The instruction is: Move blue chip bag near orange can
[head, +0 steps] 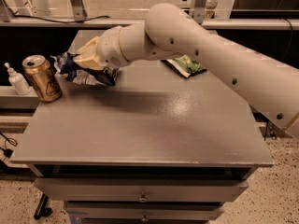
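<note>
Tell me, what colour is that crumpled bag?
The chip bag is dark navy with silvery edges, camera view; the gripper holds it near the orange can.

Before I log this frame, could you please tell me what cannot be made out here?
All in the camera view:
- blue chip bag: its upper right part is hidden under the gripper, which is shut on it above the table's left rear; the lettering is too crumpled to read.
- green chip bag: its right part is hidden behind the arm.
- arm: cut off by the right edge.
- white pump bottle: its label is too small to read.

Lab: drawer bench (140,139), terrazzo floor (280,190); gripper (88,61) above, holding blue chip bag (86,77).
</note>
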{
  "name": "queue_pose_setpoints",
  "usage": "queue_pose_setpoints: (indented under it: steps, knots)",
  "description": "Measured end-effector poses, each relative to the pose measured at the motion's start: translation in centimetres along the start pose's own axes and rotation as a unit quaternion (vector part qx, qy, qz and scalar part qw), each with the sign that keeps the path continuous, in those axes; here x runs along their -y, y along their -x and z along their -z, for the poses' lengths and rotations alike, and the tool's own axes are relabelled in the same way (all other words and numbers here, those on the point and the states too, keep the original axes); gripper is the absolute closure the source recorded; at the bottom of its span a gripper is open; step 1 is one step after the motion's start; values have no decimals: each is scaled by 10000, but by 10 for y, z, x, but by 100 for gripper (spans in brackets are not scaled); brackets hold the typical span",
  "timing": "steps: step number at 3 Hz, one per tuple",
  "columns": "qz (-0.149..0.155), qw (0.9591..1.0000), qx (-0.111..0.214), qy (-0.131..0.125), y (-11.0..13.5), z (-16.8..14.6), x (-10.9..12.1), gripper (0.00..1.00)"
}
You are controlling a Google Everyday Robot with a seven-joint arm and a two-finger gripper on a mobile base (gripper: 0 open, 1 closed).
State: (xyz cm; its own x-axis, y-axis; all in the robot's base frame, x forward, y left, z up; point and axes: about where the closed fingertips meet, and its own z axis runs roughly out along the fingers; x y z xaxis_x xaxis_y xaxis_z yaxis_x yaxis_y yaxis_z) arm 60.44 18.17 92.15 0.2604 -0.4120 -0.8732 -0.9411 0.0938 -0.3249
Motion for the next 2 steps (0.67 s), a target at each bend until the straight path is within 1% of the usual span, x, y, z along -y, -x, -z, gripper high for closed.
queue_pose_setpoints:
  steps: [1, 2]
  knots:
    - [-45, 9999, 27, 133, 1, -9, -11, 82]
    - [-79, 9998, 20, 203, -1, -13, -17, 61]
